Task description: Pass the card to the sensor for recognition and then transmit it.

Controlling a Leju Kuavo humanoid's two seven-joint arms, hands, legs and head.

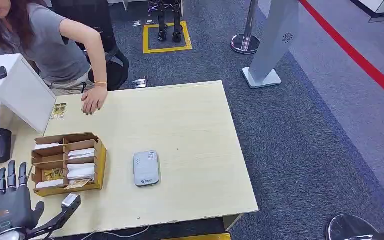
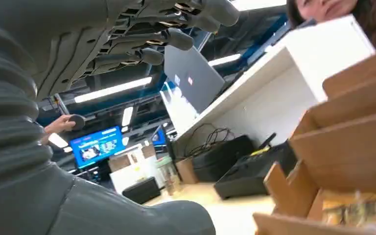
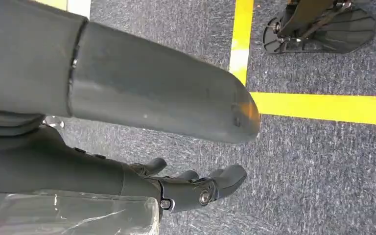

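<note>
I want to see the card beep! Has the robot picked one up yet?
Not yet. The left hand is empty with its fingers spread beside the cardboard box of cards. The right hand hangs over the floor. Left to do: grab a card, hold it to the grey sensor, pass it on.

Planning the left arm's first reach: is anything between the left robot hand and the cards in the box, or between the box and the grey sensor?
Nothing visible blocks either path. The left robot hand hovers open beside the cardboard box, whose top is open over the cards. Bare table lies between the box and the sensor.
</note>
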